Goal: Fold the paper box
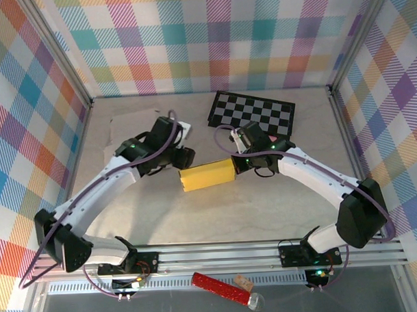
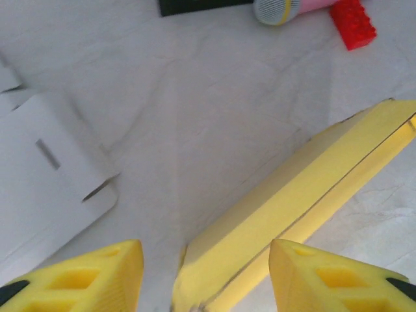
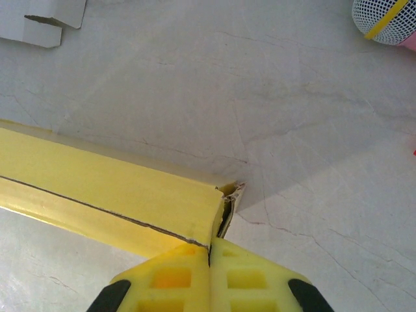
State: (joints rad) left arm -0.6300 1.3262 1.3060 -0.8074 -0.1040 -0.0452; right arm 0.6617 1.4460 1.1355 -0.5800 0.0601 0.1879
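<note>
The yellow paper box (image 1: pixel 208 175) lies closed up as a long flat block in the middle of the table. My left gripper (image 1: pixel 184 159) is at its left end. In the left wrist view the left gripper (image 2: pixel 203 246) is open, and the box's end (image 2: pixel 292 188) lies between the two yellow fingers, close to the right one. My right gripper (image 1: pixel 239 163) is at the box's right end. In the right wrist view the right gripper (image 3: pixel 209 244) has its fingers pressed together on the torn corner edge of the box (image 3: pixel 110 182).
A black-and-white checkered board (image 1: pixel 253 113) lies at the back right. A flat white cardboard blank (image 2: pixel 45 169) lies left of the box. A pink microphone (image 2: pixel 279 8) and a red toy brick (image 2: pixel 353 23) lie beyond it. Checked walls enclose the table.
</note>
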